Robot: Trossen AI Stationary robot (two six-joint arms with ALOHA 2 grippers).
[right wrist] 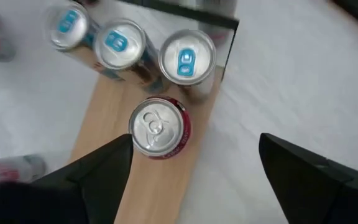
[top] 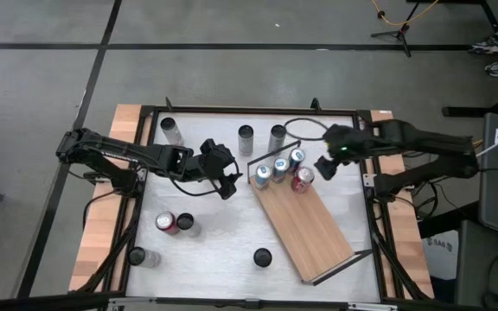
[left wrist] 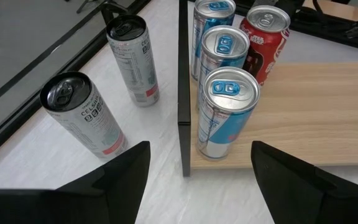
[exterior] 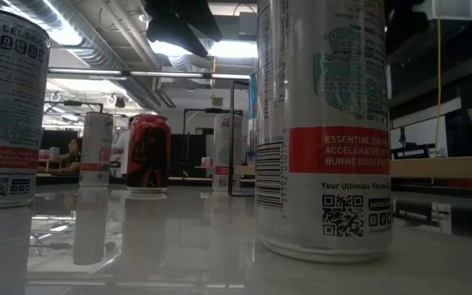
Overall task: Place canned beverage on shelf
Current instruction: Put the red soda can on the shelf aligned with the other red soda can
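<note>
- High view: the shelf stands on black end frames on the white table, its long axis running on a slant from the middle of the far side toward the near right corner. Three blue-topped cans and a red can stand upright at its far end. The right gripper sits just beside the red can; the left gripper is near the shelf's far corner.
- Low view: a tall white can close up reads "ESSENTIAL ENE…", "ACCELERATES ME…", "BURNS BODY FAT" and "Your Ultimate Fitness…", with QR codes; another at the edge reads "CELSIUS".
- Left wrist view: wide-spread, empty fingers frame the nearest blue-topped can. Beyond them, two "CELSIUS" cans stand on the table; the red can's label reads "STAR WARS".
- Right wrist view: spread fingers, holding nothing, with the red can upright between them on the shelf.
</note>
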